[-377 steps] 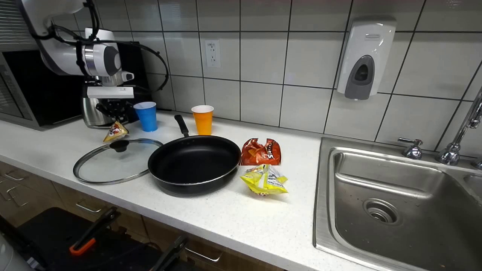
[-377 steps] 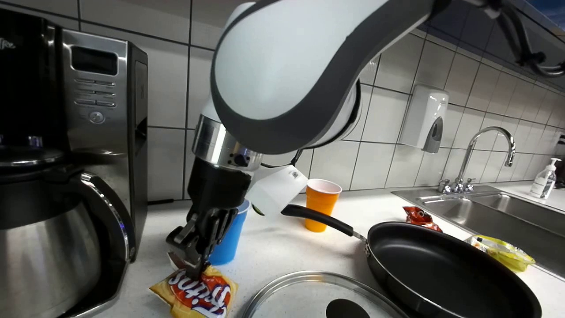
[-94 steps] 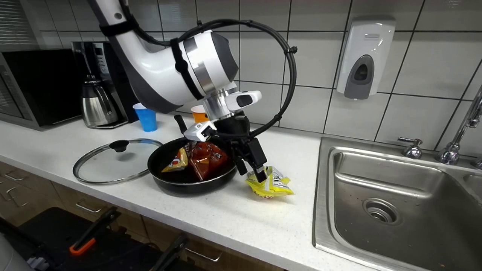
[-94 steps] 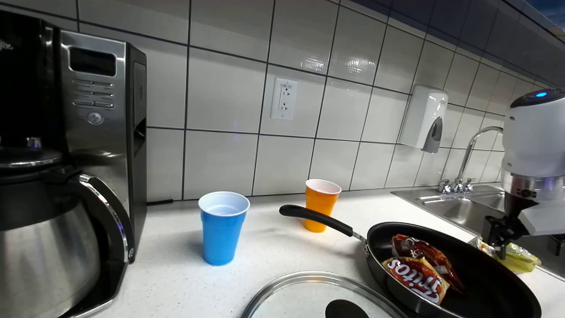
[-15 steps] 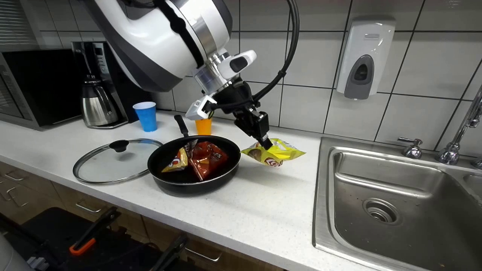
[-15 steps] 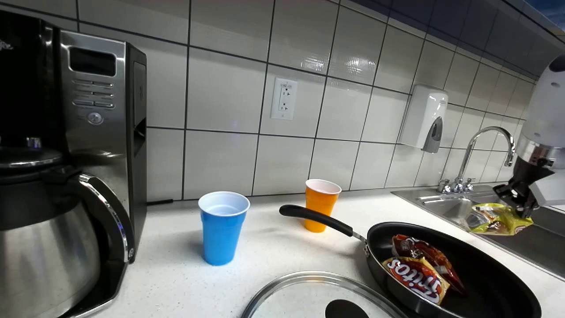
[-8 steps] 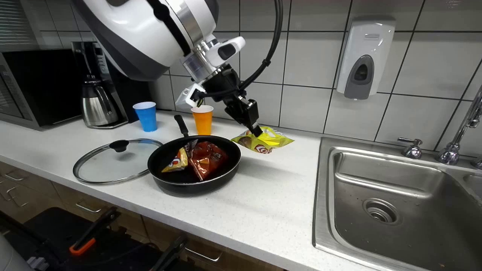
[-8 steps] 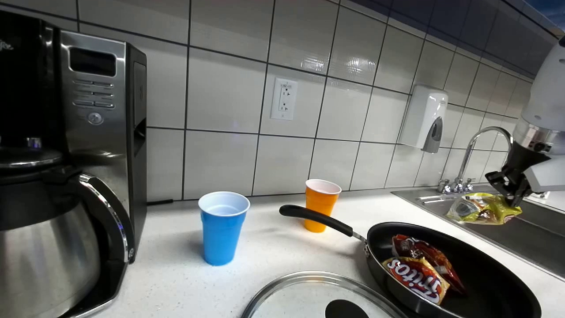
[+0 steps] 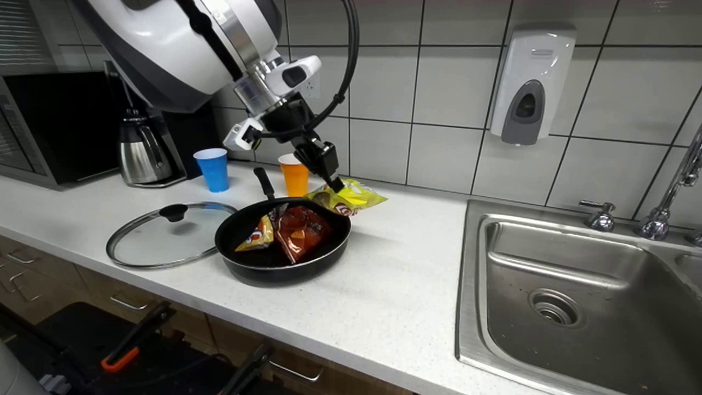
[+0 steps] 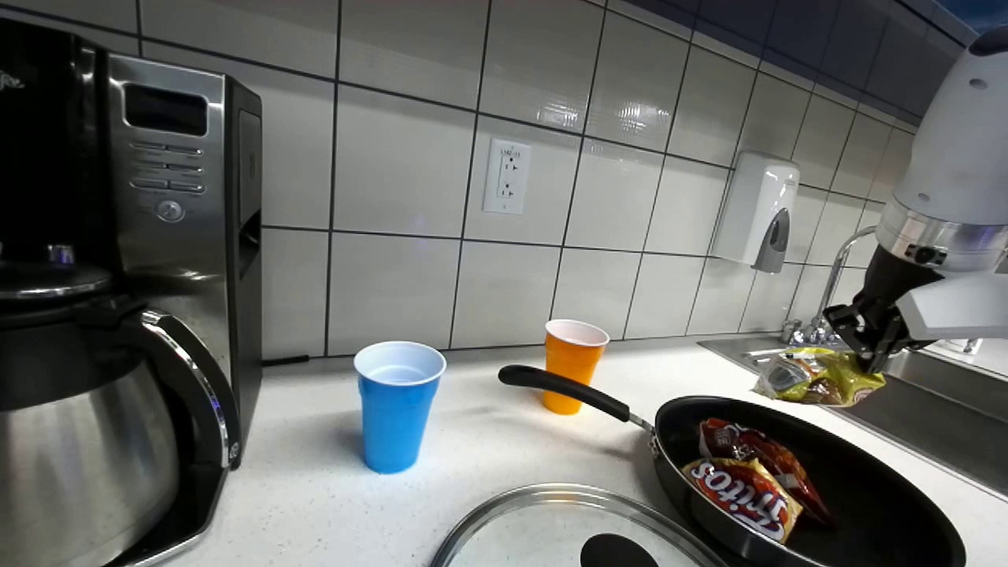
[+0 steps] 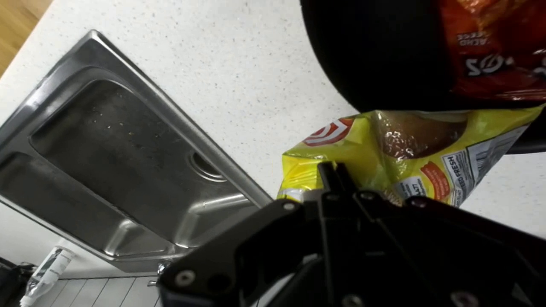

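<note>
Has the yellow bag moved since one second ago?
Yes. In an exterior view, the yellow bag has moved leftward in the picture, away from the sink and toward the pan, whose rim it now overlaps.

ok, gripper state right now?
Gripper: closed, holding the yellow bag.
</note>
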Robot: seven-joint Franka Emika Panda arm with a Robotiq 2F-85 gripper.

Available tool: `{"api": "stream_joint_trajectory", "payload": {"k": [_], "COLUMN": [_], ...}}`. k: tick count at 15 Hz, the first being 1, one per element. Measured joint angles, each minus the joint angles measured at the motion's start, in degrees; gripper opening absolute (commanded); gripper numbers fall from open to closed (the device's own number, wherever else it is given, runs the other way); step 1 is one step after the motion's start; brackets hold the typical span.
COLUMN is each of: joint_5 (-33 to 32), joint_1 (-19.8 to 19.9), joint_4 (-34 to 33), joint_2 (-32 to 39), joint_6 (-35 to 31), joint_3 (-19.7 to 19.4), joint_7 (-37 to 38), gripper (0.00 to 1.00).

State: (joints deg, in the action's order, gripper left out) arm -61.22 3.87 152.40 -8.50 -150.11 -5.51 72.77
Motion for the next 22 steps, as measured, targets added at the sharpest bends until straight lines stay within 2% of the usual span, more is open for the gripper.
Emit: {"api": "stream_joint_trajectory", "payload": {"k": [5,10,16,17,18,20,22], "joint_5": [12.12,25.09,31.23,31.45,31.67,31.81,31.81], "joint_1": [-3.29,-4.46,-3.26,-2.62,-1.88,-0.65,0.16], "joint_4": [2.45,4.04,4.20,4.17,4.09,3.93,3.77], "joint_2": [-0.33,0.39,1.79,2.08,2.39,2.82,2.90], "joint_6": [0.00,0.04,0.78,0.78,0.78,0.79,0.80], "joint_3": [3.01,4.90,4.96,4.86,4.78,4.57,4.35], "joint_7": [-3.14,-6.50,-7.98,-7.96,-7.96,-7.96,-7.96], "gripper": [0.00,0.00,0.00,0.07,0.28,0.33,0.46]}}
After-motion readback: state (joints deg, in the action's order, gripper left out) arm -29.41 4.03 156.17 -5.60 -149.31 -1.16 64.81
